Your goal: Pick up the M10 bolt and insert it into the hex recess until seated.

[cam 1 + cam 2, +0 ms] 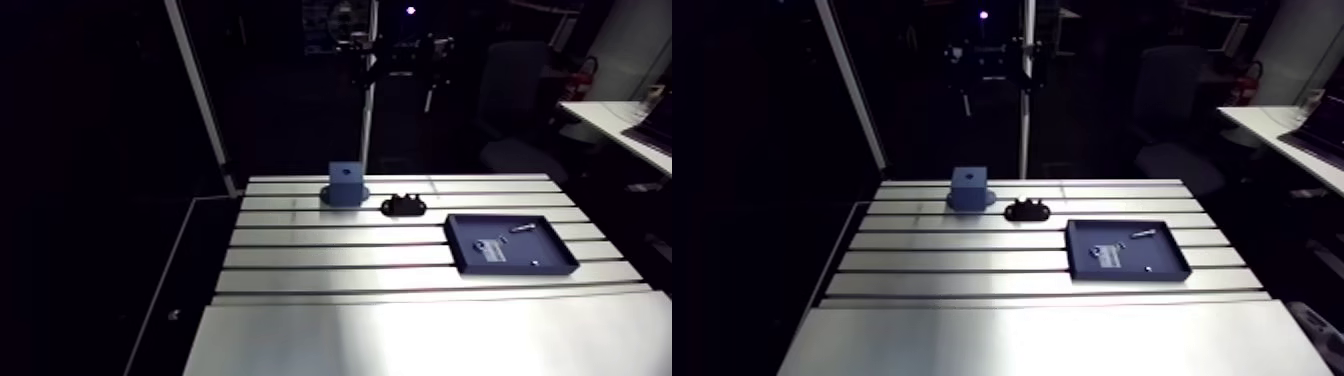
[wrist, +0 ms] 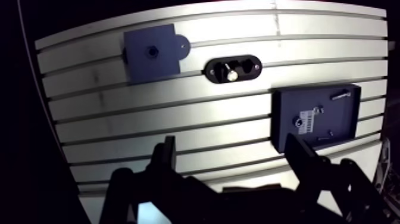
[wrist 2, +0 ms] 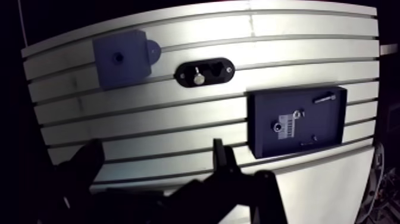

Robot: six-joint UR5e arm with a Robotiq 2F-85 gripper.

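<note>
As the arm view shows it: none of the arm comes into sight, only the desk [image 1: 400,330] and what lies on it.
Blue block [image 1: 345,182]: stands at the far side, with a hexagonal hole in its top.
Black oval fixture [image 1: 404,206]: lies flat on the desk, just beside the block.
Blue tray [image 1: 462,232]: sits nearer and off to one side, holding a few small fasteners.
M10 bolt [image 1: 523,227]: probably the longest piece, lying loose in the tray's far part, but it is too small to be sure.
Wrist view, fingers [image 2: 169,158]: spread wide with nothing between them, above the desk and well apart from the tray.
Wrist view, fixture: something shiny sits in one of its openings. I cannot tell which opening takes the bolt.
Progress: nothing is done yet, as I judge it. Approach, grasp, carry and seating are all left.
</note>
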